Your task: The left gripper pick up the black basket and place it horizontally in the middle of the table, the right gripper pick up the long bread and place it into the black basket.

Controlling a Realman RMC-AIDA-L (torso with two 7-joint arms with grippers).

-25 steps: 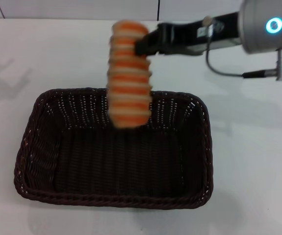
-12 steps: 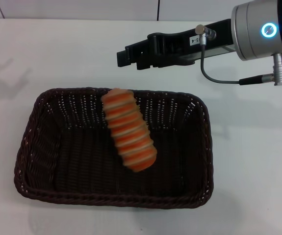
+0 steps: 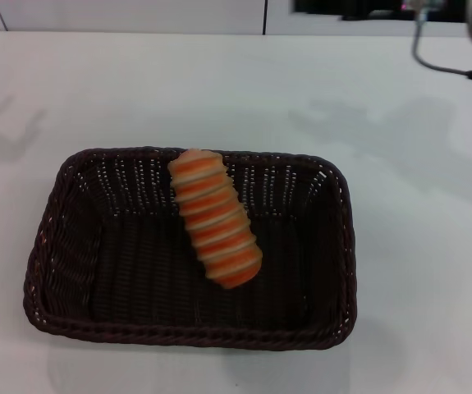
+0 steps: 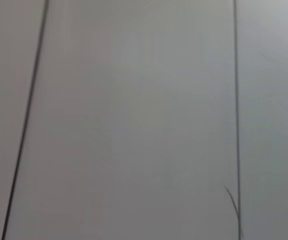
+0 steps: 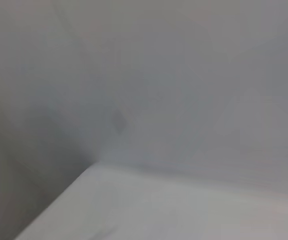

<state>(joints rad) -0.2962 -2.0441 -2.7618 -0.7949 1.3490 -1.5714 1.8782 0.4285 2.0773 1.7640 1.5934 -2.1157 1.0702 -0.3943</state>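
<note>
The black basket [image 3: 194,335] lies lengthwise across the middle of the white table [image 3: 420,246] in the head view. The long bread [image 3: 214,217] rests inside it, slanting from the far wall down onto the basket floor, with nothing holding it. Only a dark sliver of my right gripper [image 3: 334,7] shows at the top edge, well above and behind the basket, with its grey cable [image 3: 433,59] trailing to the right. My left gripper is out of view. Both wrist views show only pale grey surfaces.
White tabletop surrounds the basket on all sides. A wall with dark seams [image 3: 265,16] runs along the back edge. The left wrist view shows grey panels with thin dark lines [image 4: 26,120].
The right gripper let go of the bread, which dropped into the basket and settled at a slant. The arm has since pulled up and back, almost out of the head view.
</note>
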